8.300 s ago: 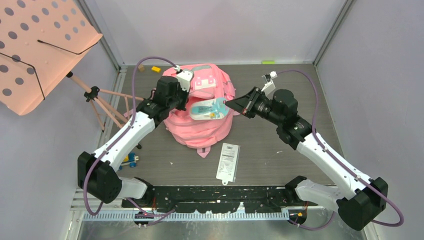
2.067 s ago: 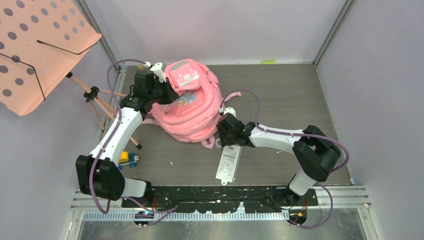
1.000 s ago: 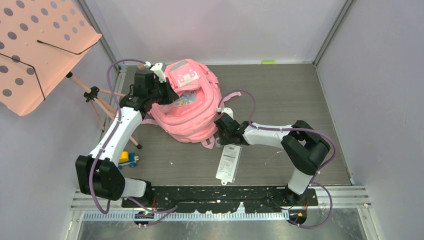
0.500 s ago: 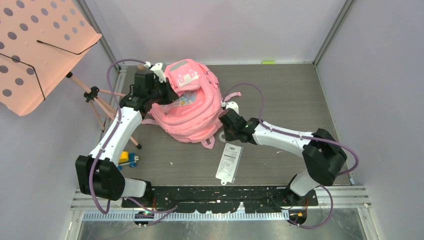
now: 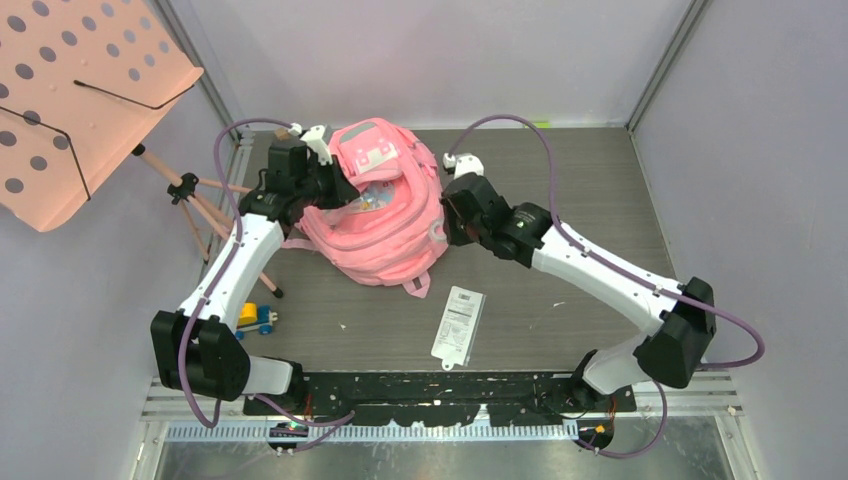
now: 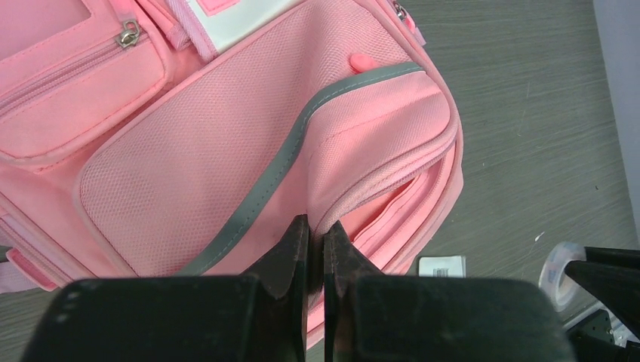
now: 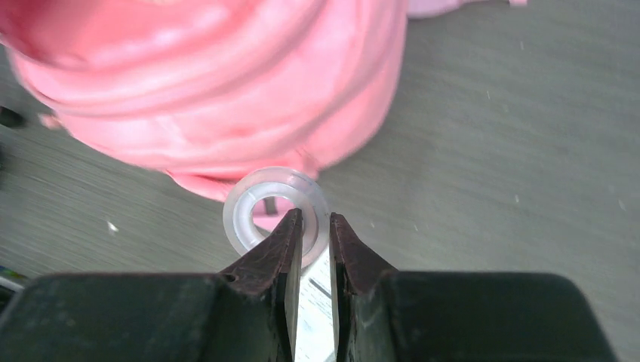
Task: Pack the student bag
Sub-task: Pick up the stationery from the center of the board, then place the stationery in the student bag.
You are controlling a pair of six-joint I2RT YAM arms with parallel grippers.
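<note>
Clear tape roll (image 7: 278,181) pinched in the right gripper (image 7: 311,220) — the student bag (image 5: 390,240) gapes to its left, its fabric clamped tight by the left gripper (image 6: 315,230).

Light was bright, even and diffuse; shadows on the worktop (image 5: 600,180) were faint. Overhead and left wrist views were sharp. In the right wrist view the student bag (image 7: 226,90) was blurred, the clear tape ring (image 7: 238,207) crisp.
</note>
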